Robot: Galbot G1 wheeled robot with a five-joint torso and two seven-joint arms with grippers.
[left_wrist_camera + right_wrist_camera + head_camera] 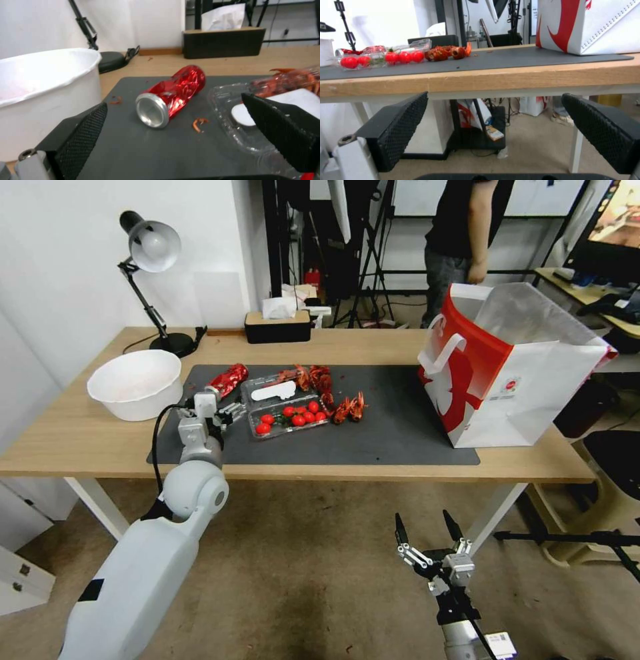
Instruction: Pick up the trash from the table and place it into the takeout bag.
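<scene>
A crushed red can [228, 379] lies on its side on the dark grey mat [400, 433] of the light-wood table [87, 440]. My left gripper [223, 405] hovers just before it, open. In the left wrist view the can [180, 87] lies ahead with its silver end between the black fingers [83, 130], untouched. Red crayfish shells [350, 409] and more shells [319, 377] sit mid-mat beside a clear tray of tomatoes [290, 415]. The red-and-white takeout bag [507, 367] stands open on the right. My right gripper [423, 523] hangs open below the table's front edge.
A white round bowl [135, 382] stands close to the left of the can. A desk lamp [150, 247] and a black tissue box [277, 323] sit at the back. In the right wrist view the table edge [520, 77] runs above the gripper [495, 96].
</scene>
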